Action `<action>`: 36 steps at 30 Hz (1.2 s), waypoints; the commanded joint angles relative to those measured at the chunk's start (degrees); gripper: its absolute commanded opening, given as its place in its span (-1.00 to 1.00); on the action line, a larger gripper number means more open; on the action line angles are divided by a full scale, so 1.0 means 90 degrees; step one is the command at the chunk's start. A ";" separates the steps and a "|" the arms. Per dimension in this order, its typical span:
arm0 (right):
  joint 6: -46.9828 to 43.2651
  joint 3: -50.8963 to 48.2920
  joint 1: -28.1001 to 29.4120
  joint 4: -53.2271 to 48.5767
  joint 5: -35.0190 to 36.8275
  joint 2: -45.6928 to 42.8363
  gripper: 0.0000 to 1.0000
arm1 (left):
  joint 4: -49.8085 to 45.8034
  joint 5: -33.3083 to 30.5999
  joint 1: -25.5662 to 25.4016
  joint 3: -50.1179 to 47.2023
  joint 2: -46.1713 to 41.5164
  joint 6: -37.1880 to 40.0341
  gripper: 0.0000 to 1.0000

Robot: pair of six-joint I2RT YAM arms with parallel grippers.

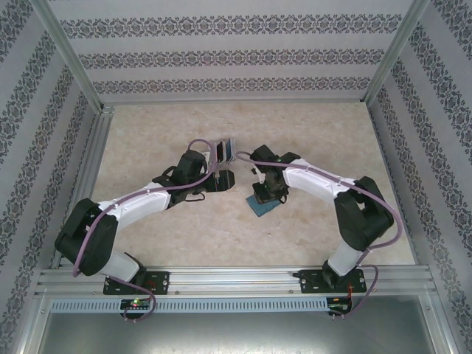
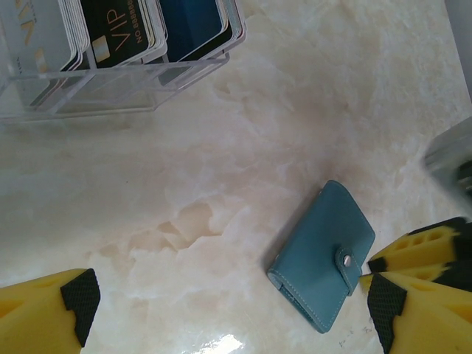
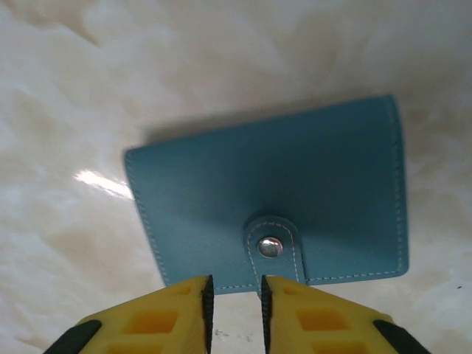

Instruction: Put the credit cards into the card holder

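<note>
Marble-patterned table (image 1: 147,133) carries all items. The left arm (image 1: 140,203) extends toward 1 o'clock, and the right arm (image 1: 324,184) extends toward 10 o'clock.

The left gripper (image 2: 232,324) is spread wide over bare table and holds nothing. The right gripper (image 3: 234,291) shows a narrow gap between its yellow fingers, with nothing in the gap.

The clear plastic stand (image 1: 227,150) sits at 11 o'clock from the card holder (image 1: 262,206), apart from it. The card holder lies flat near table centre, closed, with its tab snapped.

In the right wrist view, the right fingertips stand at the card holder's 6 o'clock edge, at 7 o'clock of the metal snap (image 3: 270,246).

The credit cards (image 2: 122,29) stand upright in the stand's slots.
</note>
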 commanded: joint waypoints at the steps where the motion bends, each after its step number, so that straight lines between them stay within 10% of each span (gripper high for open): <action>1: -0.0050 0.0166 0.0110 -0.0382 0.0540 0.0316 -0.37 | 0.0020 0.0035 -0.0059 0.0201 0.0017 -0.0016 0.91; 8: -0.0197 0.0517 0.0151 -0.0541 0.1064 0.1030 -0.32 | -0.0073 -0.0059 -0.0047 0.0174 -0.0099 0.0087 0.92; 15: -0.0316 0.0584 0.0133 -0.0317 0.1129 0.1248 -1.00 | -0.0092 -0.0156 -0.0037 0.0112 -0.0213 0.0101 0.92; 28: -0.0877 0.0533 0.0020 -0.0197 0.1105 0.0070 -1.00 | -0.0071 -0.0175 0.0022 0.0036 -0.0250 -0.0053 0.89; 36: -0.0617 0.0782 -0.0140 -0.0335 0.0940 0.0662 -0.26 | 0.0036 -0.0086 0.0066 0.0013 -0.0165 -0.0172 0.89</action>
